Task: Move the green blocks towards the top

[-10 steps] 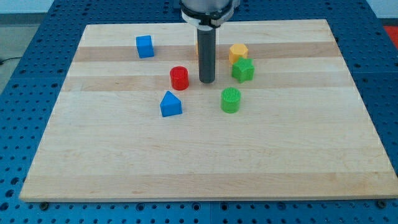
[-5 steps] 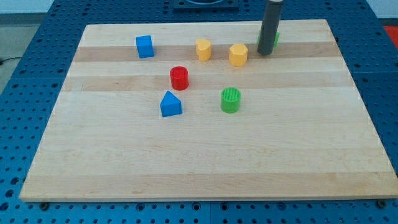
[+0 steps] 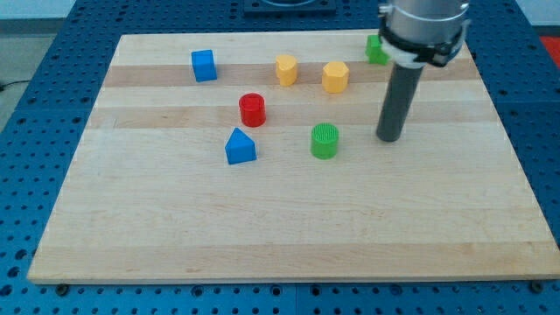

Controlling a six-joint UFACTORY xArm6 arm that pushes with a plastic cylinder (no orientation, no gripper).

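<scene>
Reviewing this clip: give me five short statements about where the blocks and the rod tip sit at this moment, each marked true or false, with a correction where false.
1. My tip stands to the view's right of the green cylinder, apart from it. True.
2. The other green block lies near the board's bottom edge. False: it sits near the top edge, partly hidden behind the arm.
3. The red cylinder lies above the blue triangular block in the view. True.
4. The two yellow blocks touch each other. False: a gap of bare board shows between them.
5. The blue cube is the block farthest to the view's right. False: it is the farthest left.
</scene>
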